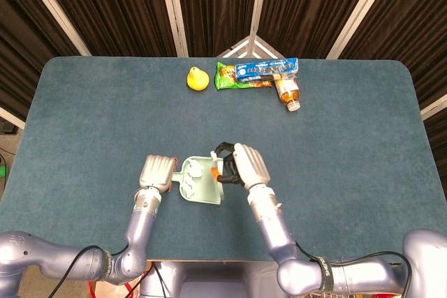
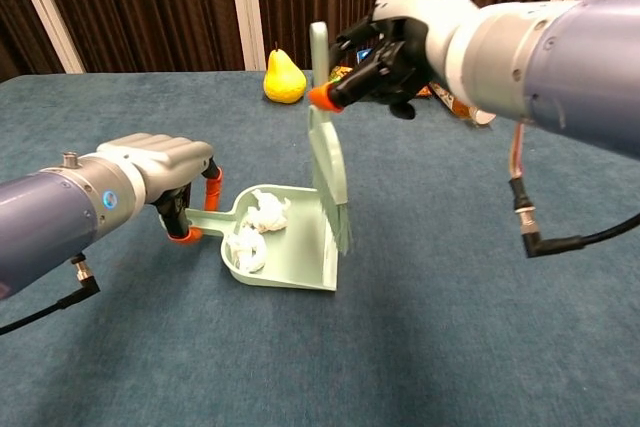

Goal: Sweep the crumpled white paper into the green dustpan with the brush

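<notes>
Chest view showed the right hand (image 2: 405,42) raised above the table, its fingers closed around the upper handle of the brush (image 2: 330,152), which hung nearly upright with its bristle end down at the open lip of the green dustpan (image 2: 300,247). The left hand (image 2: 160,172) was wrapped around the dustpan's handle, holding the pan tilted, its handle end lifted a little off the blue table (image 2: 450,327).

Inside the pan lay the crumpled white paper (image 2: 255,229), in what looked like two lumps, one toward the back wall and one nearer the side rim, though the chest view was too coarse to be sure they were separate pieces.

From the head view, the two hands sat close together near the front edge of the table, the dustpan between them. Well apart, along the far edge, stood a yellow pear (image 1: 198,79), and to its right a green snack packet (image 1: 227,75), a blue box (image 1: 269,69) and a bottle (image 1: 288,93) lying on its side.
</notes>
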`<state>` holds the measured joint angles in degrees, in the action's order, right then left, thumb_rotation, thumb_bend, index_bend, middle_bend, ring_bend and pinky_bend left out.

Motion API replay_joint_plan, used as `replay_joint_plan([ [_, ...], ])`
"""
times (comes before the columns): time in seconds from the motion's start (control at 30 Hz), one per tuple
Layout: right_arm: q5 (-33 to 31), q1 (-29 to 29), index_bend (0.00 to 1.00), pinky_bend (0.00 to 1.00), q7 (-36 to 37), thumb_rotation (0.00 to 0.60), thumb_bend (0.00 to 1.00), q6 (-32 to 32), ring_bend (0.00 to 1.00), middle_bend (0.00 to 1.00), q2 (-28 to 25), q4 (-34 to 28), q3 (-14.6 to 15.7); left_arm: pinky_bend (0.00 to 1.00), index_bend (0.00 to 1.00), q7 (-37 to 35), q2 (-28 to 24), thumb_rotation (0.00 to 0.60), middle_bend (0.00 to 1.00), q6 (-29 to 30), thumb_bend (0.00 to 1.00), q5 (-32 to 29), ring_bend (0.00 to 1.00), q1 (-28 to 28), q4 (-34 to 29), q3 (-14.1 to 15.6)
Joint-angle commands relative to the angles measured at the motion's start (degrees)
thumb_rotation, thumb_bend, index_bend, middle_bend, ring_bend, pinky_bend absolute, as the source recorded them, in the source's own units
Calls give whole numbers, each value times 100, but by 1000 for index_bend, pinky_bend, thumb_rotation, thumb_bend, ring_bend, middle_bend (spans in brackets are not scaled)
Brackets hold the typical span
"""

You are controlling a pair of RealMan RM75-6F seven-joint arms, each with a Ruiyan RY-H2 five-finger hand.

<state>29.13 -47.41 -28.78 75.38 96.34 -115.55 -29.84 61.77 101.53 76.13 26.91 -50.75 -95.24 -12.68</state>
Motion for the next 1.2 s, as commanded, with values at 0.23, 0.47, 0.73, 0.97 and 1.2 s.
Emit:
replay_joint_plan([
  [0.23, 166, 238, 936, 854, 159, 600, 677, 21, 925, 887, -476, 94, 165, 1000, 272, 147, -94, 600, 893, 61, 16, -117, 951, 5, -131, 96],
  [0.47, 350, 411, 939, 854, 196, 600, 677, 31, 925, 887, -875, 67, 343, 1000, 178, -304, -586, 600, 825, 155, 0, 312, 932, 180, -764, 29],
  [0.73, 883, 793, 939, 854, 335, 600, 677, 20, 924, 887, -1489, 233, 748, 890, 177, -1194, -1458, 600, 723, 339, 0, 1384, 800, 686, -1573, 297],
  [0.97, 1667, 1111, 939, 854, 461, 600, 677, -70, 925, 887, -1999, 891, 1201, 792, 177, -2242, -2222, 600, 549, 397, 0, 2596, 652, 1339, -1763, 898],
  [1.2, 2311, 1270, 939, 854, 62, 600, 677, 105, 925, 887, -2009, 1472, 1710, 636, 150, -3121, -2763, 600, 364, 472, 0, 3584, 482, 1854, -1710, 1292],
])
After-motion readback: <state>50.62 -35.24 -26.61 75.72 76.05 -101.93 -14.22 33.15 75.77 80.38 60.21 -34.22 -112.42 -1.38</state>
